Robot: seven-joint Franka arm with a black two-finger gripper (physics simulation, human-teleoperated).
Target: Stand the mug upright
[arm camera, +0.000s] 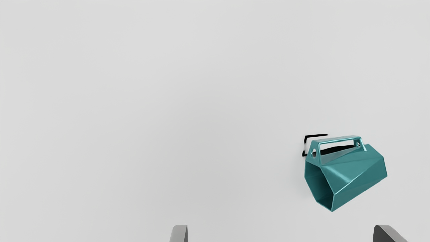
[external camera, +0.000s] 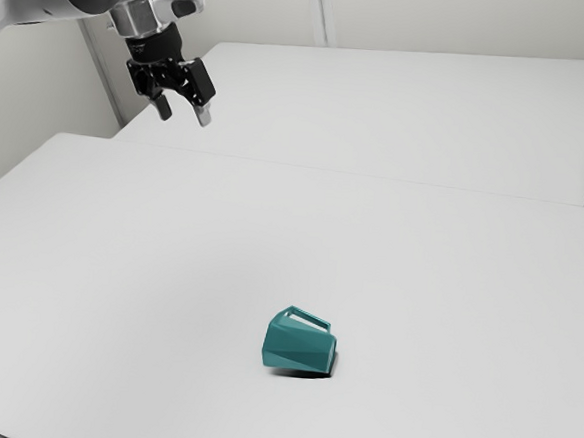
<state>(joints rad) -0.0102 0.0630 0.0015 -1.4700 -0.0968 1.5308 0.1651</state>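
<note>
High above the table, toward the exterior view's upper left, my gripper point(external camera: 186, 116) hangs with its fingers spread and nothing between them. A teal faceted mug point(external camera: 299, 343) lies on its side on the table, its handle turned upward, well below and apart from the gripper. In the wrist view the mug point(arm camera: 352, 174) shows its dark hollow mouth and its handle with small holes. Wide apart stand the two fingertips of the gripper point(arm camera: 280, 232), neither touching the mug.
The white table point(external camera: 148, 269) carries the mug. Behind it is another white surface point(external camera: 409, 117), with pale walls beyond. A dark line crosses the exterior view's lower left corner.
</note>
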